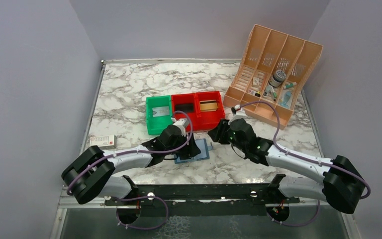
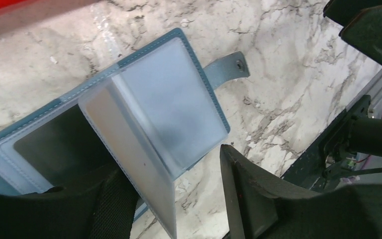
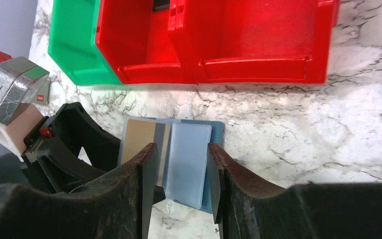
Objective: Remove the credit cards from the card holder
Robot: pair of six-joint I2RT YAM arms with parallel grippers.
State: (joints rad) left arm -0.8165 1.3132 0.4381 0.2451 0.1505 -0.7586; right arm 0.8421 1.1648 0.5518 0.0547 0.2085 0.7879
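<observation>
Half spread and empty, our right gripper (image 3: 181,157) sits just short of the tan credit card (image 3: 138,138) in the card holder (image 3: 218,134). Our left gripper (image 2: 171,174), jaws apart, straddles its clear sleeve (image 2: 129,154).

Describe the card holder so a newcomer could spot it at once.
On the marble table, look just on the near side of the red bins. The card holder lies open there: flat, blue, with clear pockets and a snap strap, unlike the boxy bins.
</observation>
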